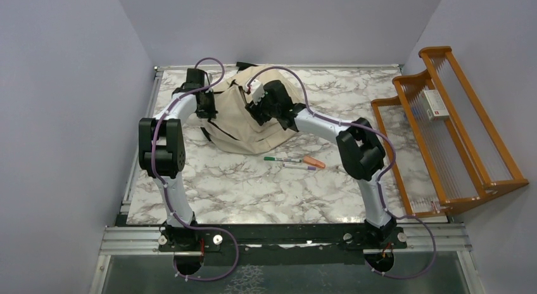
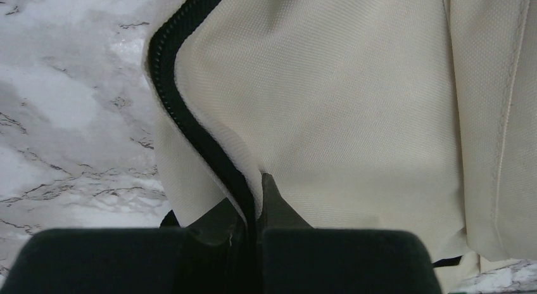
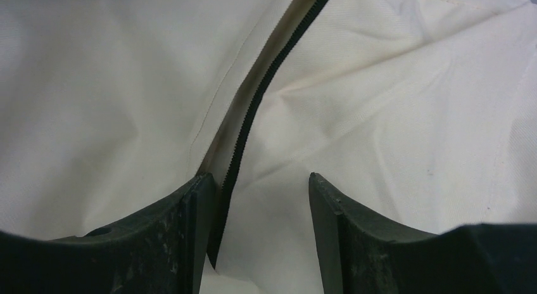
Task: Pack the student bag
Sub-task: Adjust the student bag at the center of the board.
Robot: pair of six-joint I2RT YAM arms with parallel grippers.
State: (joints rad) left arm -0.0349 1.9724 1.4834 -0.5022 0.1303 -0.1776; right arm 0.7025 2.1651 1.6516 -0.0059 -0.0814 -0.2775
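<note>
The student bag [image 1: 235,128] lies slumped on the marble table, beige with black zipper trim. My left gripper [image 1: 206,108] is at the bag's left edge. In the left wrist view the left gripper [image 2: 257,187] is shut on the bag's fabric [image 2: 354,104], right at the black zipper edge [image 2: 190,126]. My right gripper [image 1: 258,109] hovers over the top of the bag. In the right wrist view it [image 3: 259,183] stands open, with beige cloth [image 3: 411,116] below. The open zipper line [image 3: 253,110] runs down beside its left finger [image 3: 190,230], ungripped.
A green-capped marker [image 1: 282,159], a purple pen [image 1: 300,167] and an orange object [image 1: 314,161] lie on the table in front of the bag. A wooden rack [image 1: 456,135] stands along the right edge. Walls close in on both sides.
</note>
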